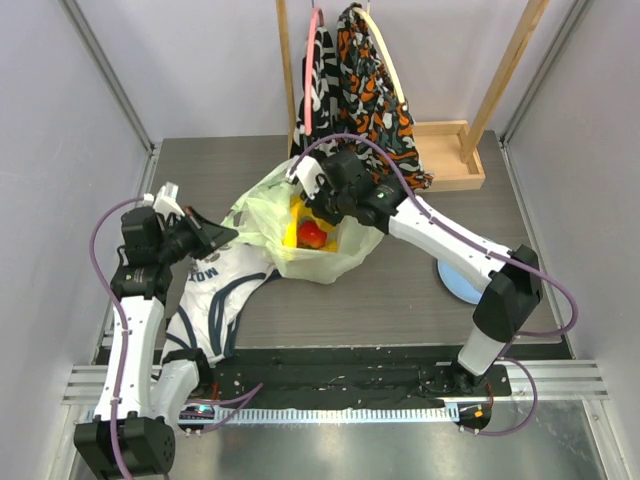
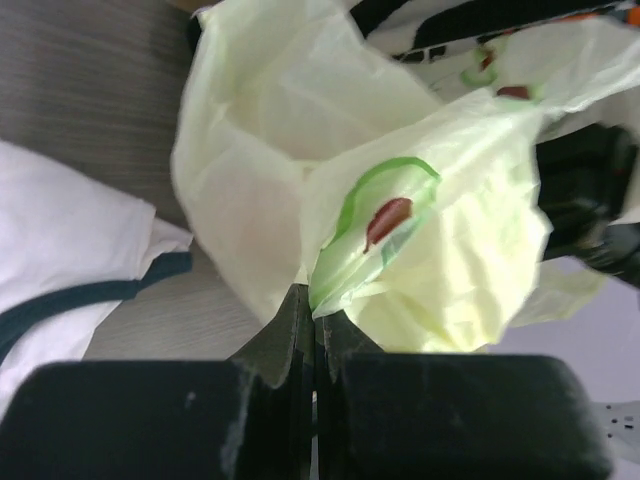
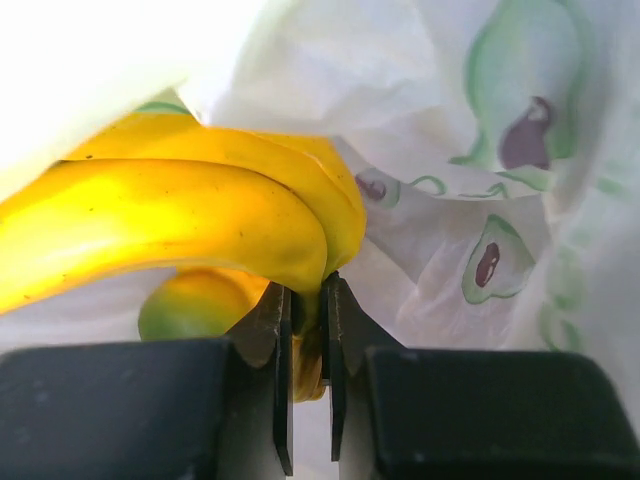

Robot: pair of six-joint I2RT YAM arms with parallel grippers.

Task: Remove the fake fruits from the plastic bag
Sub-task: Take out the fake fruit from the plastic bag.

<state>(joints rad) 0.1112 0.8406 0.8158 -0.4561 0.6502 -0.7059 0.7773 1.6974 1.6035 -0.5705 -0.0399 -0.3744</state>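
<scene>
right gripper (image 3: 306,292): jaws nearly closed, pinching the banana (image 3: 170,225) by its tip only | left gripper (image 2: 313,306): clamped tight on a fold of the plastic bag (image 2: 440,250), holding its mouth up | 1 red fruit (image 1: 313,236) lies deeper inside the bag, mid table (image 1: 400,290) | risk: glossy tip slips free on lifting, or film snags the banana and the bag drags along

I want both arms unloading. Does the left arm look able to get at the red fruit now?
Probably not. The left fingers are shut on an edge of the plastic bag, and the right arm, gripping the banana, crowds the opening right by the red fruit.
</scene>
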